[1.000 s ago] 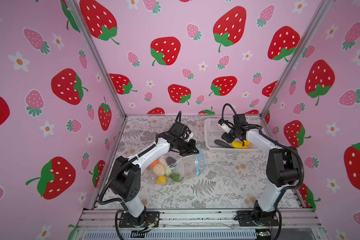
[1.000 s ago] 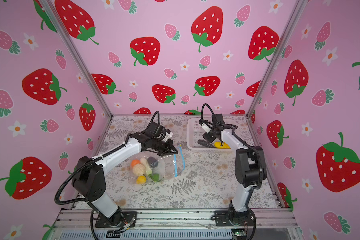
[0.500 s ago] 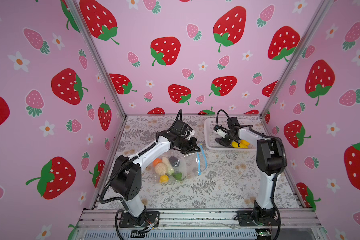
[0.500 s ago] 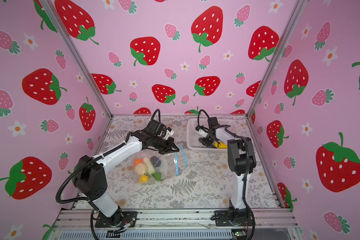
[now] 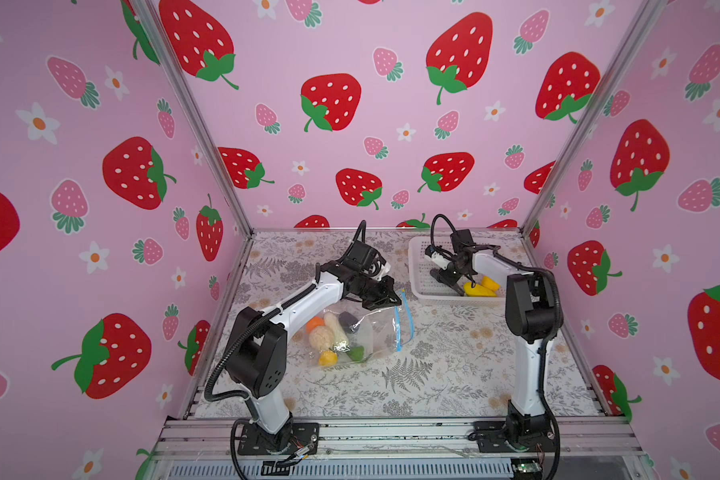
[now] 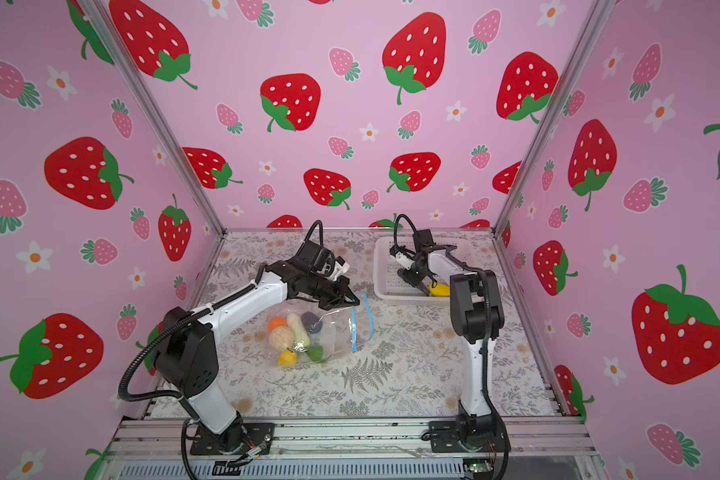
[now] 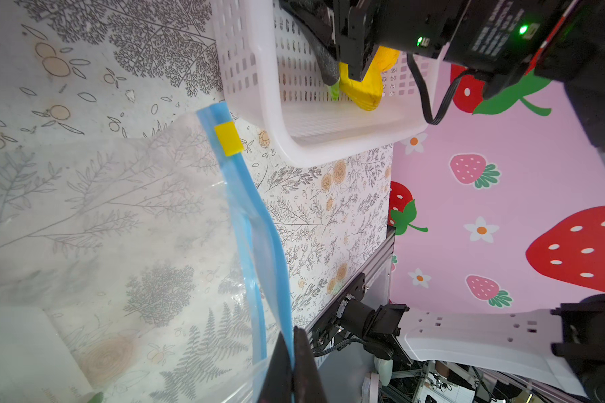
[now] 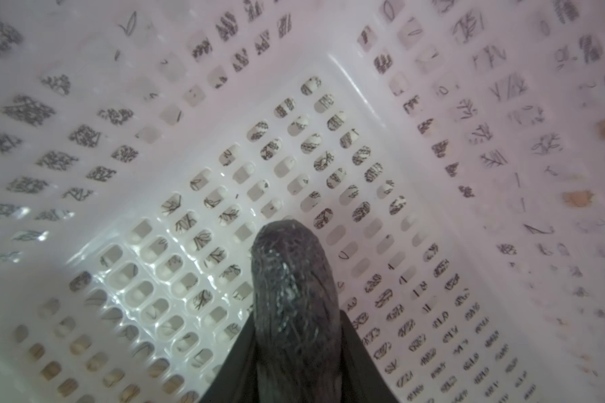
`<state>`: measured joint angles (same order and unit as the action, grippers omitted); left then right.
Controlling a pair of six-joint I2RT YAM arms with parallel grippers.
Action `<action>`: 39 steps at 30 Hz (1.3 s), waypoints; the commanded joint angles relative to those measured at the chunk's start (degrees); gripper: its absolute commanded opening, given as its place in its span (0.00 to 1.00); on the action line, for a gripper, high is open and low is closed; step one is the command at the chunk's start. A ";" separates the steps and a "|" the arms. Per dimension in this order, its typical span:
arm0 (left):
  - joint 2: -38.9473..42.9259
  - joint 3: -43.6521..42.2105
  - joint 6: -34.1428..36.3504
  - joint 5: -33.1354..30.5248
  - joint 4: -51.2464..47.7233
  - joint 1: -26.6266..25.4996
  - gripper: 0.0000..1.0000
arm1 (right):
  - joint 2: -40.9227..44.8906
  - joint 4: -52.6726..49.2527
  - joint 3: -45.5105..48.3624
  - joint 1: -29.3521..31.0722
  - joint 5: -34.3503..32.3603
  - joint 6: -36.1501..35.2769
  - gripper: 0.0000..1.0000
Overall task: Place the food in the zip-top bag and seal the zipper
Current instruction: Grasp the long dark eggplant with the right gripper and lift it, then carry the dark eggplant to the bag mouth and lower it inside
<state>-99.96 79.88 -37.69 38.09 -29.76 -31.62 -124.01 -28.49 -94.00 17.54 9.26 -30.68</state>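
In both top views the left arm (image 5: 296,301) stands on its base at about 7 o'clock on the counter (image 5: 454,374). Its elbow is bent and its forearm stretches toward 1 o'clock with the wrist roughly level. The left claw (image 5: 391,302) is pressed tight, pinching the blue edge of the zip-top bag (image 7: 119,209). The right arm (image 5: 531,353) stands nearly upright at 5 o'clock, its forearm folded toward 10 o'clock and its wrist dipped. The right claw (image 5: 456,289) angles downward, its fingers (image 8: 358,352) clamped on either side of a dark food piece (image 8: 294,296).
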 commanded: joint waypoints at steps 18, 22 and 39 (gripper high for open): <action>4.85 0.43 -4.73 -1.33 2.58 0.14 0.00 | 32.11 35.54 19.62 2.22 1.75 46.15 0.19; 5.63 -0.12 -5.89 -2.33 3.60 0.16 0.00 | 43.27 47.69 34.02 6.09 -1.78 59.90 0.21; 7.16 -0.05 -7.92 -4.71 5.67 0.16 0.00 | 55.33 70.28 62.10 22.45 -12.98 82.70 0.20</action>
<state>-94.41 79.20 -44.86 33.65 -25.45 -31.51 -67.57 34.24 -32.18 38.50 -0.84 48.16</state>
